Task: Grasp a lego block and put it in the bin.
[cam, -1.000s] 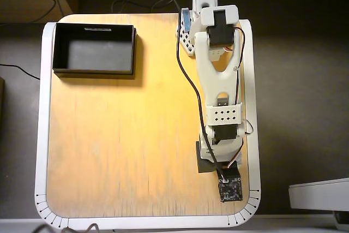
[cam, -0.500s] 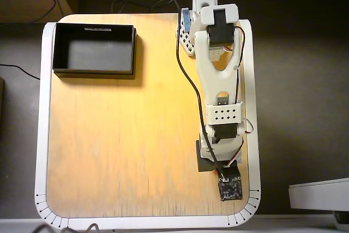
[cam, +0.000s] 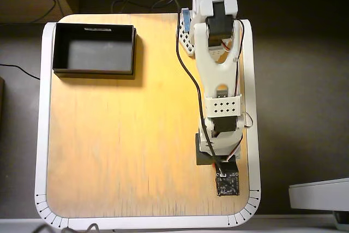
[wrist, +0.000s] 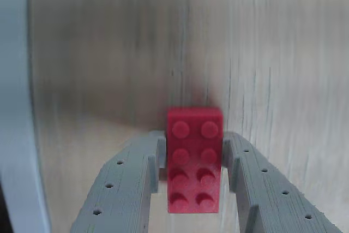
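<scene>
The bench is a pale wooden board with rounded corners and a white rim, set on a darker surface. In the overhead view its bare grain fills most of the middle and left.

The white arm reaches from its base at the top edge down along the right side of the bench, with a black cable running beside it. Its wrist ends low on the right, where a small black circuit board sits over the end of the arm.

The bin, a shallow black tray with low walls and a dark grey floor, lies in the top left corner of the bench, well apart from the arm's tip. Nothing shows inside it.

The end effector is hidden under the arm in the overhead view. In the wrist view its two grey perforated fingers come up from the bottom edge, one on each side of the lego block. The jaws are narrowed to the width of the brick and press against its long sides. The red brick has its studs facing the camera and its far end sticks out past the fingertips. Below it lies the light wood of the bench, blurred, with a dark shadow just beyond the brick; whether it is lifted clear of the wood cannot be told
</scene>
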